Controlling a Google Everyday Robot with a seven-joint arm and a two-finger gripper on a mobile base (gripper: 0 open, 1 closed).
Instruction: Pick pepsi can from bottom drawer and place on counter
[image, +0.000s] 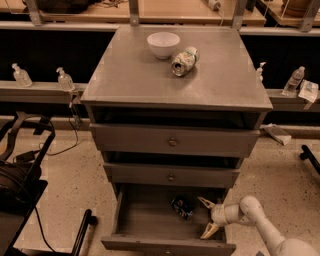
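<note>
The pepsi can (182, 206), dark blue, lies on its side on the floor of the open bottom drawer (145, 220), toward the back middle. My gripper (206, 216) is inside the drawer just right of the can, fingers spread open, one fingertip (204, 202) near the can and the other lower. It holds nothing. The grey counter (135, 75) tops the cabinet above.
On the counter stand a white bowl (163, 44) and a pale green-and-white can (184, 60) lying on its side. Two shallower drawers (172, 142) are shut above the open one. Bottles (65, 80) line a ledge behind. A black frame (30, 150) stands at the left.
</note>
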